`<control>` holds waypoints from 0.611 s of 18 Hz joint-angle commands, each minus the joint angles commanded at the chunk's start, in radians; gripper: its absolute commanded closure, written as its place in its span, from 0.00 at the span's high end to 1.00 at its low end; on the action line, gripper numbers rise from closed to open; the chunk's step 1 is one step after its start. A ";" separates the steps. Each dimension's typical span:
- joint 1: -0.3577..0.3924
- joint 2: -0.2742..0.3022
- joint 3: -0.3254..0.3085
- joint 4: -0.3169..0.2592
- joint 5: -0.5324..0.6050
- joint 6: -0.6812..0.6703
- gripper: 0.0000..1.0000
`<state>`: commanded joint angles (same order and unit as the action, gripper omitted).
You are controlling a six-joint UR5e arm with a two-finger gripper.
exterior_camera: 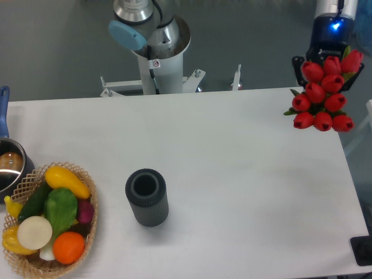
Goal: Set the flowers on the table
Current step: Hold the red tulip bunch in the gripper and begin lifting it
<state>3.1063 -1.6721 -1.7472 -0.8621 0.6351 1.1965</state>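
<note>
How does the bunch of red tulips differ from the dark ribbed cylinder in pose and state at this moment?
The bunch of red tulips hangs at the black gripper over the white table's far right corner; the dark ribbed cylinder stands free near the middle. The tulips are bright red with green leaves; the cylinder is plain dark grey, its open top showing. Their lengths cannot be compared here.

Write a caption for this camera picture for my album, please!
Robot hand holding red flowers above the white table's far corner.
</note>
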 joint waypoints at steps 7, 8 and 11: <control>-0.005 0.009 0.011 0.002 0.051 -0.005 0.42; -0.005 0.011 0.014 0.000 0.054 -0.006 0.42; -0.012 0.024 0.025 -0.003 0.121 -0.014 0.42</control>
<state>3.0941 -1.6476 -1.7226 -0.8651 0.7559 1.1827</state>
